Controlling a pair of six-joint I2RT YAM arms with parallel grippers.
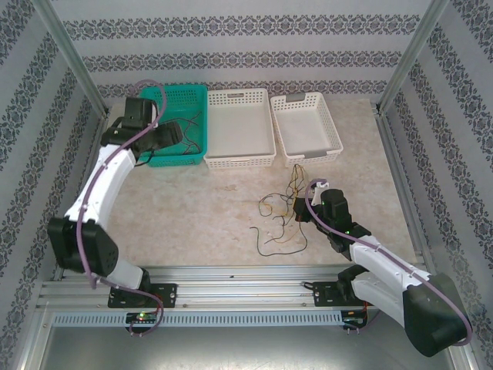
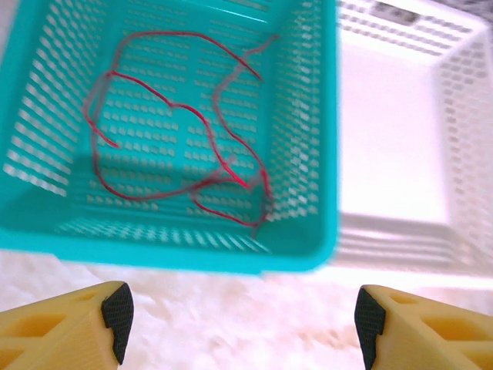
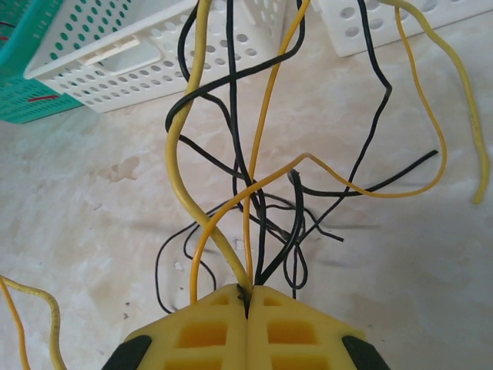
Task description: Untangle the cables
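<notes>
Yellow and black cables are lying tangled on the table near the white baskets. Your right gripper is pinching strands of both colours, it seems. Be lifting slowly, watching which crossings tighten. Your left gripper is hanging open before the teal basket, which is holding red cables.

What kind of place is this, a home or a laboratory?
Probably a robot test cell: aluminium posts hold wallpaper-printed panels around a table, two arms are bolted to a rail at its edge, and the right claw pinches tangled cables.
</notes>
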